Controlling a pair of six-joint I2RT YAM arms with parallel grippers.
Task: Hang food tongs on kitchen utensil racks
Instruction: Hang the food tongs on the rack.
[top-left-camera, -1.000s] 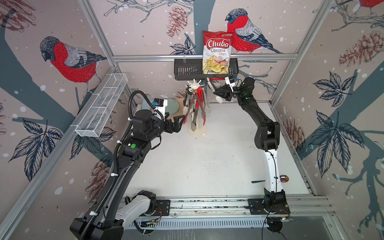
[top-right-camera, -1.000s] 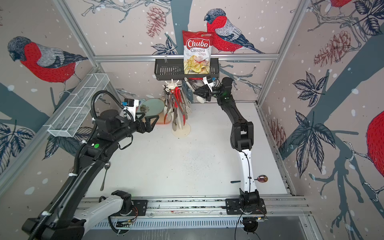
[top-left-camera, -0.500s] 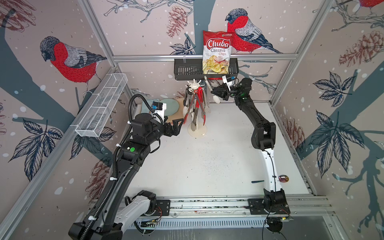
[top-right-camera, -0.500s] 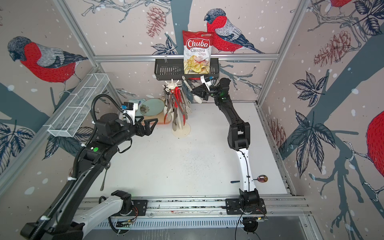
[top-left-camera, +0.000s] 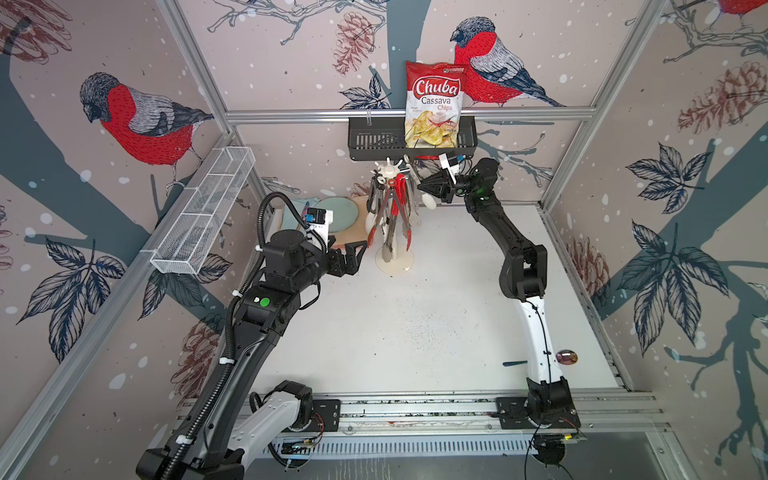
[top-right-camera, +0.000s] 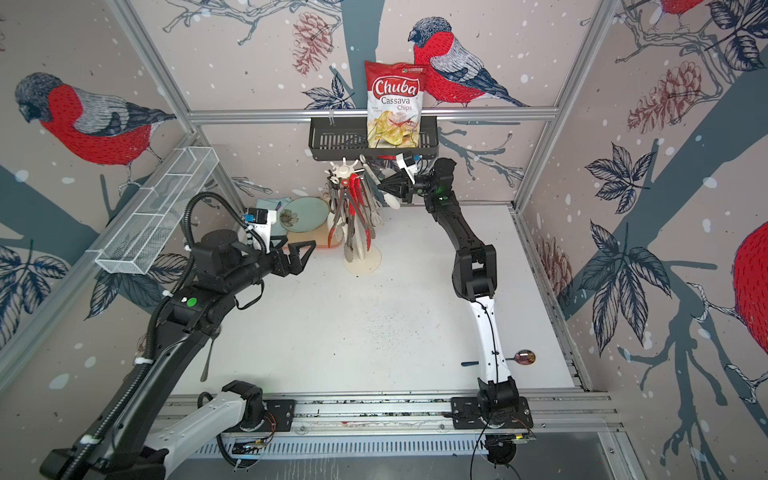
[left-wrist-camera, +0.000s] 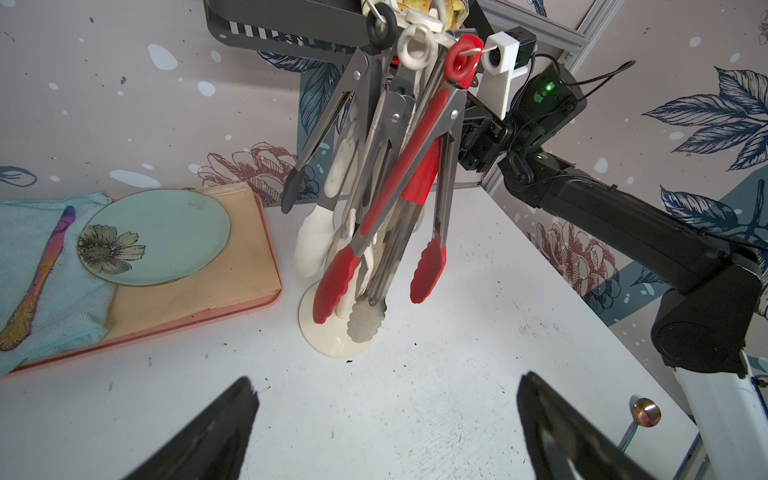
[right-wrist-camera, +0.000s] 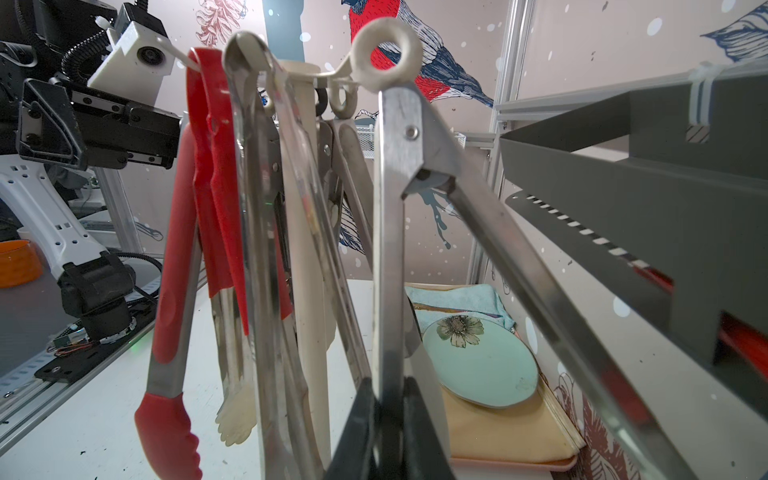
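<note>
1. Several tongs (left-wrist-camera: 399, 174) hang in a bunch from the star head of the cream rack (left-wrist-camera: 328, 345), rings up and tips down around its pole.
2. On the far side of that bunch, the right gripper (right-wrist-camera: 388, 382) is clenched on one steel arm of a cream-ringed pair (right-wrist-camera: 388, 249). Its black fingers (right-wrist-camera: 353, 432) press the arm from both sides, and the pair's other arm splays away from them.
3. The ring of this pair sits straight above the grip, at the tip of a rack hook. Whether it is fully threaded on cannot be told.
4. In both top views the right gripper (top-left-camera: 422, 187) (top-right-camera: 380, 187) is raised beside the rack head, just under a black basket (top-left-camera: 374, 139).
5. By contrast, the left gripper (left-wrist-camera: 386, 378) is released, its fingers spread wide with nothing between them. It hangs high over the table (top-left-camera: 395, 332), with the rack's base ahead of its tips and apart from them.
6. Beyond the left gripper lies a tray (left-wrist-camera: 166, 329) carrying a pale green plate (left-wrist-camera: 166, 232).
</note>
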